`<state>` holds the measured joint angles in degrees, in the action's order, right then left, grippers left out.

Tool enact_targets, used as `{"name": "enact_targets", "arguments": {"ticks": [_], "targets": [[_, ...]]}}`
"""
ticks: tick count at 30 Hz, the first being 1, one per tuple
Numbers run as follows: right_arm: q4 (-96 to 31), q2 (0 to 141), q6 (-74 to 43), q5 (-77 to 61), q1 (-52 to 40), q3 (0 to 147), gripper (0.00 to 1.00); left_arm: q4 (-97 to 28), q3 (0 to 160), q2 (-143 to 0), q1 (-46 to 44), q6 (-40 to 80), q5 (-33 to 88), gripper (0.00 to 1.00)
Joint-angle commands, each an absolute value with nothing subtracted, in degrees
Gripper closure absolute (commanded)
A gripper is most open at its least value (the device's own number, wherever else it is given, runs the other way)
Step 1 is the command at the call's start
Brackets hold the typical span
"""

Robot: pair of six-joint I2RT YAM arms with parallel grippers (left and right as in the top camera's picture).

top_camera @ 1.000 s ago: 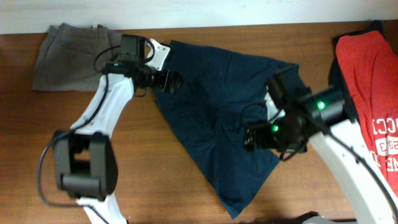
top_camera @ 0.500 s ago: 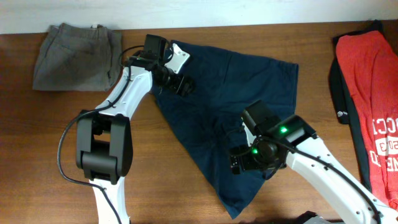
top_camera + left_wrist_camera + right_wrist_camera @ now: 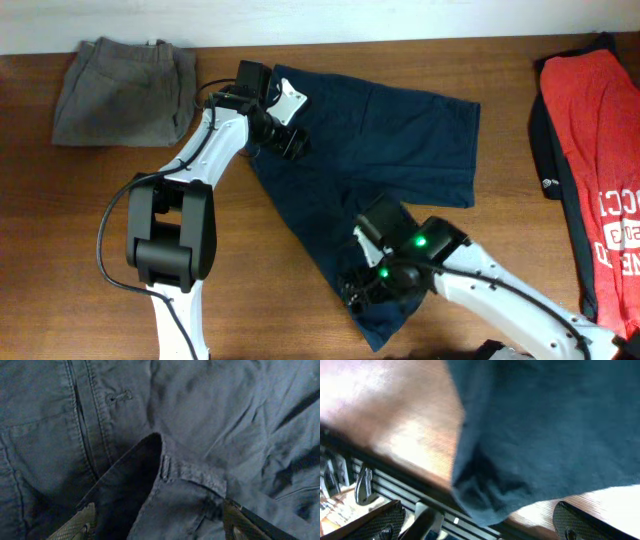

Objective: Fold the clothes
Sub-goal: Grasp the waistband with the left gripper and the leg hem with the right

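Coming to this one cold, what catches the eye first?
Navy shorts sprawl unfolded across the middle of the table. Both arms are at them: left gripper open at the waistband, right gripper open at the near leg's hem. A red T-shirt lies far right.

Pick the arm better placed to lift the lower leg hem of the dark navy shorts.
Right. The right gripper, open, hangs over the lower leg hem of the dark navy blue cloth shorts; the left gripper is up at the waistband.
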<state>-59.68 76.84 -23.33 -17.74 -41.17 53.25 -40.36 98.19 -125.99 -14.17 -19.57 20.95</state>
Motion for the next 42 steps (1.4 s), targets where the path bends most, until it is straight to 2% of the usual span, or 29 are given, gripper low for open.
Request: {"name": "enact_targets", "arguments": {"ticks": [1,9,12,16,18,21,27,32,38,42], "targets": [[-59.8,77.8,-25.3,-16.6,-44.3,53.0,0.01,-41.4,99.5,-126.4,-13.8,-21.2,20.1,0.2],[-58.8,84.7,-26.0,-15.9,-45.8,53.0,0.0,-42.9,99.5,-126.7,-13.8,-22.0,20.2,0.23],[-58.7,86.1,-26.0,-15.9,-46.5,53.0,0.05,-42.8,99.5,-126.6,-13.8,-22.0,20.2,0.24],[-58.3,87.0,-26.5,-16.1,-47.7,53.0,0.2,-42.7,99.5,-126.6,-13.8,-22.0,20.1,0.27],[-58.0,87.3,-26.6,-16.1,-48.4,53.0,0.28,-42.7,99.5,-126.6,-13.8,-22.0,20.1,0.22],[-56.9,88.2,-27.2,-16.1,-50.0,53.0,0.43,-42.7,99.5,-126.6,-13.8,-22.0,20.1,0.21],[-55.9,90.4,-27.9,-15.9,-52.1,53.0,0.43,-42.7,99.5,-126.7,-13.8,-22.0,20.2,0.21],[-55.4,91.9,-29.3,-15.8,-52.1,53.0,0.63,-42.7,99.5,-126.6,-13.8,-22.0,20.1,0.22],[-55.4,92.2,-32.7,-12.5,-52.1,53.0,0.91,-42.4,99.5,-126.6,-13.8,-22.0,20.2,0.4],[-55.5,92.2,-34.0,-11.3,-52.0,53.6,0.94,-42.2,99.5,-126.6,-13.8,-21.9,20.9,0.63]]}}
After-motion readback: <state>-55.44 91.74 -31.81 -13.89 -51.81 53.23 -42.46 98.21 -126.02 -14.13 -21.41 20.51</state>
